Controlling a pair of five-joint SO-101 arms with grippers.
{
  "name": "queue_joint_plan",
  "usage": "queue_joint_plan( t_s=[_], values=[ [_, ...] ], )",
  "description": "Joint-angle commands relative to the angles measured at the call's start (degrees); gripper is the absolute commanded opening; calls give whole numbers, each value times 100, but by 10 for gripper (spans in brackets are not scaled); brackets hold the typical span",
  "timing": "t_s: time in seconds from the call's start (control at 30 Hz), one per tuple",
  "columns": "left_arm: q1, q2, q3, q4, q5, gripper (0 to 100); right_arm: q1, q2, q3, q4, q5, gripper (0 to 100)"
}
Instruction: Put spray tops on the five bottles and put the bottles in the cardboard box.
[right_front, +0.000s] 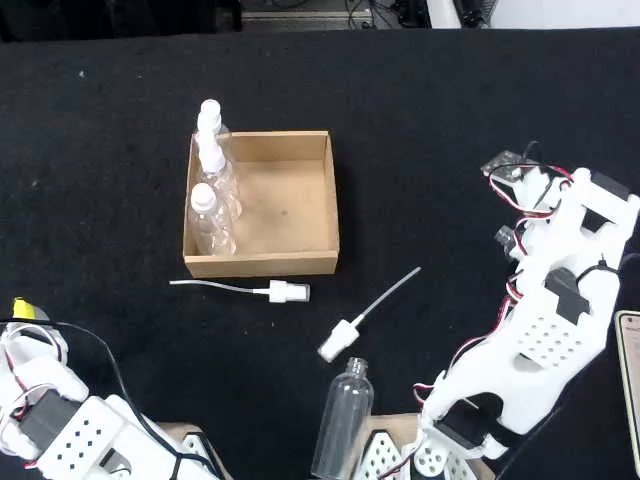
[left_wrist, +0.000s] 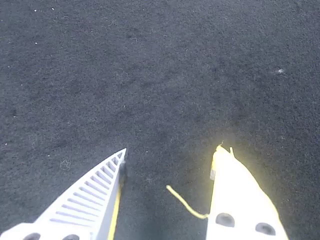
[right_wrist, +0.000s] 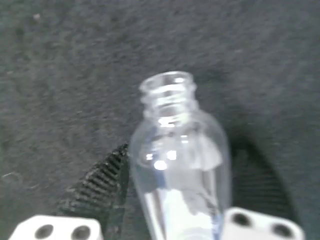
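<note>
The cardboard box (right_front: 300, 262) stands left of the table's middle. Three clear bottles (right_front: 212, 222) with white spray tops stand along its left wall. Two loose spray tops lie on the black cloth in front of the box: one (right_front: 286, 292) with its tube pointing left, another (right_front: 340, 340) with its tube pointing up and right. My right gripper (right_wrist: 175, 200) is closing on a clear bottle (right_wrist: 177, 155) with an open neck and no top, seen at the near edge (right_front: 342, 420). My left gripper (left_wrist: 172, 152) hangs open over bare cloth at the near left corner (right_front: 20, 308).
The right arm's white body (right_front: 560, 320) with red and black wires takes up the right side. A flat device (right_front: 630, 385) lies at the right edge. The black cloth (right_front: 450, 150) covers the whole table.
</note>
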Motion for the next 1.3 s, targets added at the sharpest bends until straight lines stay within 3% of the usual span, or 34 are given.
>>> queue_joint_plan(
  t_s=[0.0,0.23,0.37,0.53,0.77,1.03,1.27],
  values=[
    [-48,-44,-110,-123,18,248,-79,-321,-57,-26,-70,41],
    [-40,-44,-110,-114,18,249,-123,-1393,-84,976,-229,31],
    [-22,-44,-136,-149,0,250,-211,-2158,-66,1292,-1213,31],
    [338,9,-312,-88,-624,250,-132,-2976,-66,1292,-2549,31],
    [2009,18,-1121,721,-2365,250,281,-3705,-84,1301,-3262,31],
    [4145,18,-2730,2637,-3965,248,853,-3890,-84,1284,-3490,31],
    [6149,79,-3169,3692,-4448,247,1169,-3916,-75,1327,-3446,31]
  ],
)
